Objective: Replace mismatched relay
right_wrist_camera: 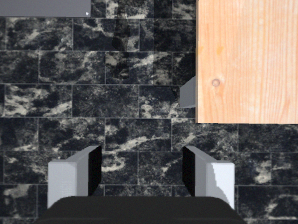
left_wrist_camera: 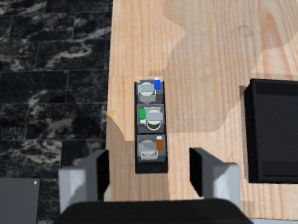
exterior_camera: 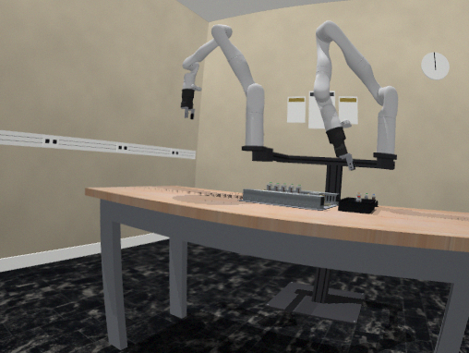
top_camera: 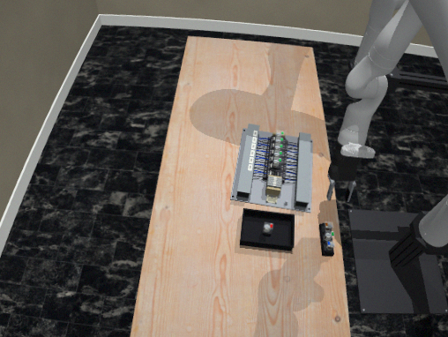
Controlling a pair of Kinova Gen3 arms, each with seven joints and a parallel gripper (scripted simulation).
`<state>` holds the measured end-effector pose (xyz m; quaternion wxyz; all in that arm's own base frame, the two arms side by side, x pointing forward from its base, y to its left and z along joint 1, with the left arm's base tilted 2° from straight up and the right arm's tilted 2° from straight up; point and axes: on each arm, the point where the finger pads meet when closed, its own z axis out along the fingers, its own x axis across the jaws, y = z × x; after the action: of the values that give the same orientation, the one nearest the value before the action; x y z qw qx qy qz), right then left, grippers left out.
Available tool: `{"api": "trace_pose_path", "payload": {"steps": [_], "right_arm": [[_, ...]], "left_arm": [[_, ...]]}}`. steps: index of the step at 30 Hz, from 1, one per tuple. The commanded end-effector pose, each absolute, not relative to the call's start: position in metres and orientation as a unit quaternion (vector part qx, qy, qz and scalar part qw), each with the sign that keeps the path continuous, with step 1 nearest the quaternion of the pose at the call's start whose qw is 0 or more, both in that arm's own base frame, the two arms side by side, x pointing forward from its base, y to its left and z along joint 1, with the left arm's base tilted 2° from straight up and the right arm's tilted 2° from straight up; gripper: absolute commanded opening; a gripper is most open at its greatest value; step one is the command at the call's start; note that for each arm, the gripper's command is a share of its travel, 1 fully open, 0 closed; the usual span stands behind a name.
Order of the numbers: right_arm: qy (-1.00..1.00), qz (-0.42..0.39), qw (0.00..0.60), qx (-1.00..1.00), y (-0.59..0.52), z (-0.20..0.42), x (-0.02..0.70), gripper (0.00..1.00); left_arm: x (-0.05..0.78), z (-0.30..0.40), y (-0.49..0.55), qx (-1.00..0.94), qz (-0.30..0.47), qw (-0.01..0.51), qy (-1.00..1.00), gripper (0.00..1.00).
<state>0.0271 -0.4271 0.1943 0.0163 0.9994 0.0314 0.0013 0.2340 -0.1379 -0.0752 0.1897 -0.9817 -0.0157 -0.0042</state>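
Hovering o/h nr rack (top_camera: 327, 253) (left_wrist_camera: 151, 169): L gripper (top_camera: 341, 190) (exterior_camera: 350, 163) (left_wrist_camera: 149, 175), fingers spread, nil held. Green-button spare (top_camera: 328, 235) (left_wrist_camera: 150, 118), 1 pc, stood mid-rack btwn blue & orange. Red-button relay (top_camera: 267, 228) (exterior_camera: 358, 197): in blk tray (top_camera: 242, 229) (exterior_camera: 353, 207) (left_wrist_camera: 253, 131). R gripper (exterior_camera: 189, 115) (right_wrist_camera: 142, 172): spread, off table edge (right_wrist_camera: 197, 60).

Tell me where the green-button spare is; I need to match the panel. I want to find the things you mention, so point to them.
In the left wrist view, the green-button spare (top_camera: 328, 235) (left_wrist_camera: 151, 119) sits in the rack's middle slot, between the blue-button and orange-button relays.
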Motion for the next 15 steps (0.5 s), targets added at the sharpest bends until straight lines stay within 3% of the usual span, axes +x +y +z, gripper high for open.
{"api": "trace_pose_path", "payload": {"steps": [1,15], "right_arm": [[0.031,0.001,0.017,0.999,-0.4275,0.1950,0.0271,1.00],[0.031,0.001,0.017,0.999,-0.4275,0.1950,0.0271,1.00]], "left_arm": [[0.2344,-0.0747,-0.1383,-0.982,-0.005,0.189,-0.016,1.00],[0.2344,-0.0757,-0.1344,-0.982,-0.005,0.189,-0.016,1.00]]}}
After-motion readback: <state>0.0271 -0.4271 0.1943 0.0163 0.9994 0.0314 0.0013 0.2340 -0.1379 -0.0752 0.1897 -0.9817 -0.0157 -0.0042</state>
